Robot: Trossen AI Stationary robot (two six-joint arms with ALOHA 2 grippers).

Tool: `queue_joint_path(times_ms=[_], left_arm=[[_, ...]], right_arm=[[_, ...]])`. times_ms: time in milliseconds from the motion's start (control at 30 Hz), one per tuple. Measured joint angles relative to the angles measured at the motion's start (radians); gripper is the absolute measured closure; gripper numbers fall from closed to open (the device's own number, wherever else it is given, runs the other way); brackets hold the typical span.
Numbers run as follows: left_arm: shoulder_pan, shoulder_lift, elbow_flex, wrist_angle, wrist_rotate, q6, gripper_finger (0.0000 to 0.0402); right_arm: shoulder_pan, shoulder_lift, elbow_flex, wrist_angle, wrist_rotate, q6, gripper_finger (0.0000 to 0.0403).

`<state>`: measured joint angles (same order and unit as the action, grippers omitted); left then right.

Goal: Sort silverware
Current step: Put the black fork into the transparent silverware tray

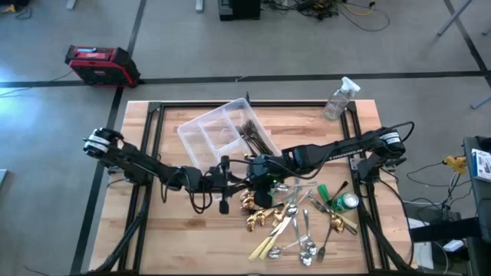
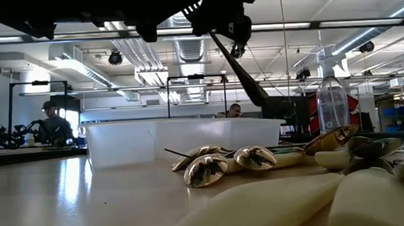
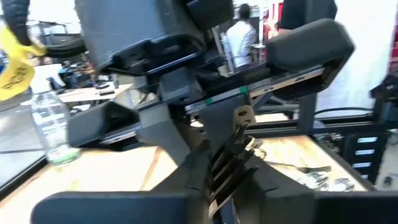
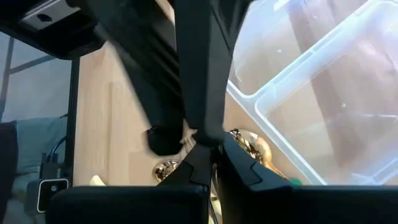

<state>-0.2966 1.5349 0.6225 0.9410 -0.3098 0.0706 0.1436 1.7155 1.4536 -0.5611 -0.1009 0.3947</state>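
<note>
While most of the silverware (image 1: 295, 226) is still lying loose on the table (image 1: 169, 245), we are seeing only dark forks (image 1: 252, 135) resting in the clear tray (image 1: 201, 129). Right gripper (image 1: 259, 170) and left gripper (image 1: 224, 184) are meeting beside the tray; we are finding a gold piece (image 3: 241, 118) between them, with the right jaws shut and the left jaws nearly shut.

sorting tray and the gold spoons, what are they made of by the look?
Tray: clear, thin-walled plastic, apparently; the wood table shows through it. Gold spoons: probably polished metal with a gold finish; the bowls mirror the ceiling lights. Plating or solid cannot be told.
</note>
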Motion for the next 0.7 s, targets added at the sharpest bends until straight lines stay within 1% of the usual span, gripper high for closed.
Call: queue_joint_path(times_ms=[67,167,233,367,433,500,567,633,700], left_arm=[[0.0,-0.016,-0.001,-0.025,-0.015,0.005,0.0395],[-0.002,-0.031,-0.002,-0.043,-0.032,0.022,0.0399],[-0.002,-0.039,-0.002,-0.048,-0.057,0.025,0.0401],[-0.002,-0.069,-0.004,-0.084,-0.102,0.023,0.0401],[-0.005,-0.085,-0.004,-0.119,-0.127,0.015,0.0401],[-0.006,-0.102,-0.004,-0.156,-0.164,-0.016,0.0402],[-0.007,-0.117,-0.004,-0.174,-0.224,-0.075,0.0402],[-0.009,-0.125,-0.004,-0.198,-0.296,-0.157,0.0402],[-0.011,-0.125,-0.009,-0.208,-0.363,-0.24,0.0402]], right_arm=[[0.0,0.001,0.0,0.003,0.001,0.001,0.0402],[-0.001,0.001,0.0,0.007,0.004,0.002,0.0399],[0.001,0.001,0.0,0.007,0.017,-0.001,0.0389],[0.011,-0.003,-0.001,-0.006,0.034,-0.008,0.0343],[0.018,-0.013,-0.001,-0.018,0.071,-0.005,0.031],[0.032,-0.026,-0.001,-0.025,0.144,-0.008,0.0278],[0.055,-0.034,-0.001,-0.032,0.262,-0.03,0.0249],[0.09,-0.033,-0.001,-0.034,0.429,-0.065,0.0228],[0.123,-0.023,-0.001,-0.032,0.607,-0.101,0.0216]])
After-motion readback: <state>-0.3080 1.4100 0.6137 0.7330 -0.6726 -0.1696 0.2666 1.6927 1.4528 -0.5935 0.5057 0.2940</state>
